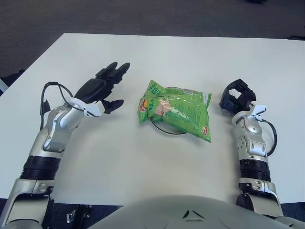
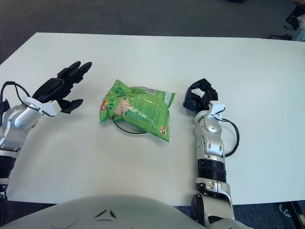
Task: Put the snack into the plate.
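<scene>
The snack [image 1: 175, 110] is lying on the plate [image 1: 167, 130] on the desk [image 1: 143, 52]. The left robot hand [image 1: 102, 88] is hanging open beside it, empty. The right robot hand [image 1: 236, 97] is curling closed, empty.

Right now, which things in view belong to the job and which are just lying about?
Job:
- snack, green bag lying across the plate
- plate, mostly hidden under the snack, only its rim showing
- left hand, open, left of the snack and clear of it

Not in the job:
- right hand, idle, right of the snack
- table, which carries everything
</scene>
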